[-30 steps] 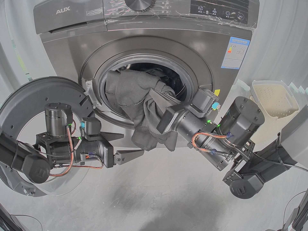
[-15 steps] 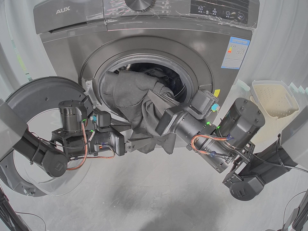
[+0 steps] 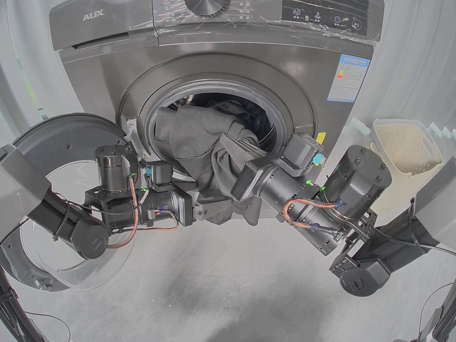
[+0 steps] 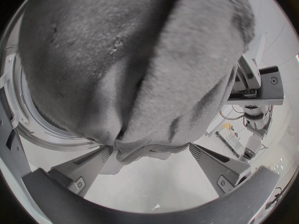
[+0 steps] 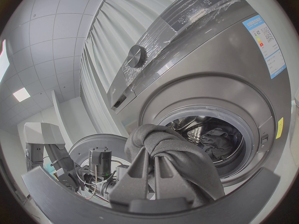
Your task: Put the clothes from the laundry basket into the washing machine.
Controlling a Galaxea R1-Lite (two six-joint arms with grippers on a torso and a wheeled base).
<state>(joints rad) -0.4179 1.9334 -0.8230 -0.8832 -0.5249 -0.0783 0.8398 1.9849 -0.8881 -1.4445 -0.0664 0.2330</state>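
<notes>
Pincers first: the left gripper (image 4: 149, 149) is spread wide, one finger on either side of the hanging hem of the dark grey garment (image 3: 199, 134). It sits low in front of the washing machine (image 3: 294, 72), above the floor (image 3: 228, 281). I cannot tell whether its pads touch the cloth. The right gripper (image 5: 152, 159) is closed narrow on a bunched fold of the same garment and holds it up at the mouth of the drum (image 5: 199, 131).

The garment is half in and half out. Its upper part is draped over the lower lip of the opening, and its tail hangs down the front panel between the two arms. Deeper in the drum lie other dark clothes (image 5: 218, 143). The door (image 3: 61, 138) stands swung open on the robot's left, close behind the left arm. The laundry basket (image 3: 408, 148) sits beside the machine on the right, its pale inside showing.

The main danger, as I judge it, is the hanging tail. If the right gripper lets go before the tail is lifted, the tail's weight could drag the whole piece over the lip and onto the floor. If the left gripper closes on the hem alone, the cloth may slip free as it rises. With both arms pushing into one narrow opening, the grippers could knock together or a fold could snag on the seal. Any corner left trailing over the lip would later be caught by the door.
</notes>
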